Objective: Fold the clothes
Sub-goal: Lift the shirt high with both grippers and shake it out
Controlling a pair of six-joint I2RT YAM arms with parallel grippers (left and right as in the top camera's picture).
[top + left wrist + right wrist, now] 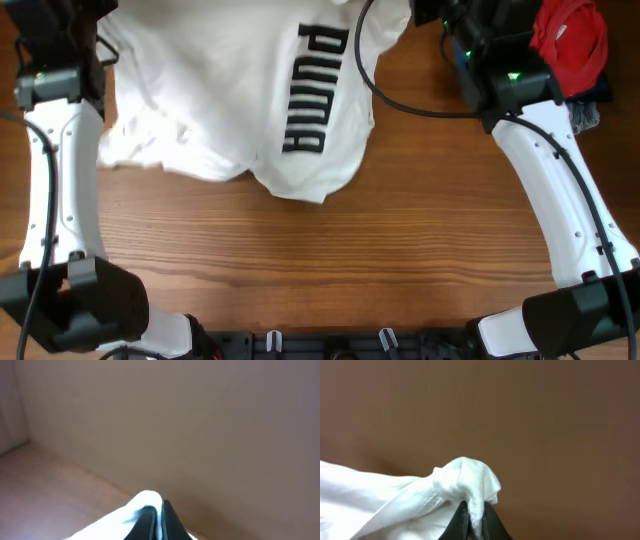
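Beneath the white T-shirt (210, 90), the table (400, 235) shows wood grain.

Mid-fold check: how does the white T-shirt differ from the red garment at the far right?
The white T-shirt is large and held up over the table; the red garment is a small bunched heap. The white T-shirt bears black lettering; the red garment shows none. The left gripper and right gripper each pinch the white T-shirt; neither holds the red garment. Both are soft, crumpled cloth.
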